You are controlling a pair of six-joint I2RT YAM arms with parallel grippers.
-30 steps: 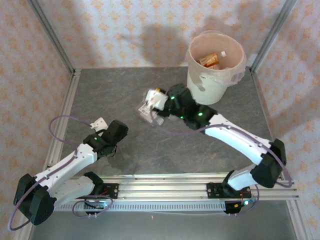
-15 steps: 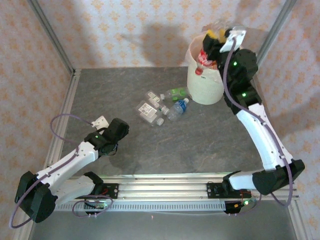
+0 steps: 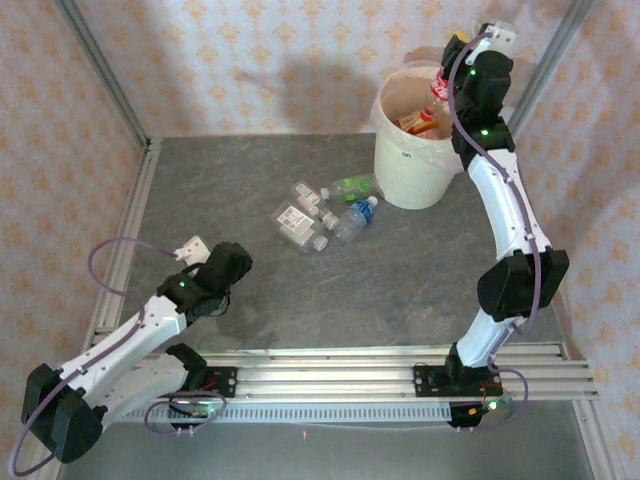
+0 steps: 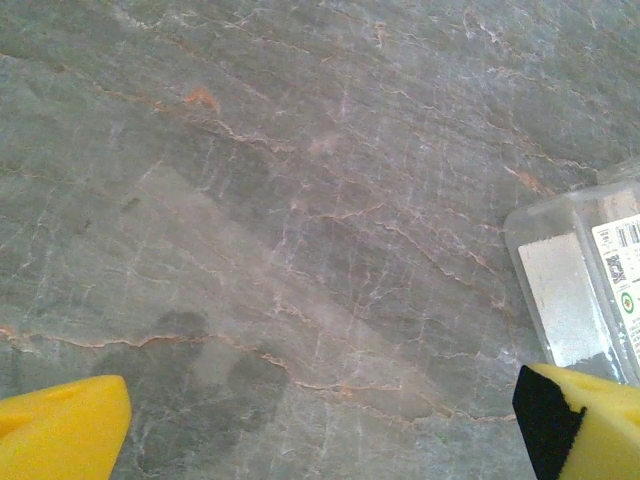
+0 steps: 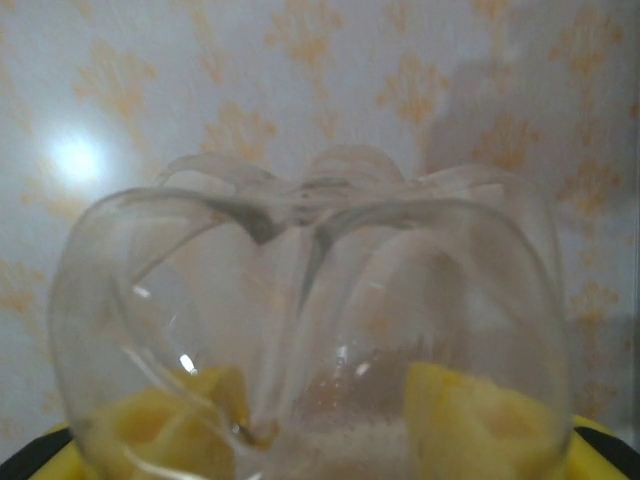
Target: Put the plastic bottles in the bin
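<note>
Wallpaper with small orange shapes is seen behind a grey stone desk (image 3: 250,300). At the far right of the desk the bin (image 3: 400,175) is stood, white and round, with a pink bag folded over its rim. Some orange boxes (image 3: 420,122) are seen lying inside it.

The right hand (image 5: 322,415) is held up high over the bin. A clear bottle (image 3: 438,92) with a red label is pinched between its yellow fingers (image 5: 460,400). In the right wrist view the bumpy bottom of that bottle is seen close up.

More bottles are seen lying on the desk, just to the left of the bin: a green bottle (image 3: 350,185), a blue-capped bottle (image 3: 356,217), a small clear bottle (image 3: 310,195) and a flat clear bottle (image 3: 293,222) with a white label.

The left hand (image 4: 322,415) is held low over bare desk near the front left. Its fingers are spread wide and nothing is held between them. A corner of the flat clear bottle is seen at the right edge of the left wrist view.
</note>
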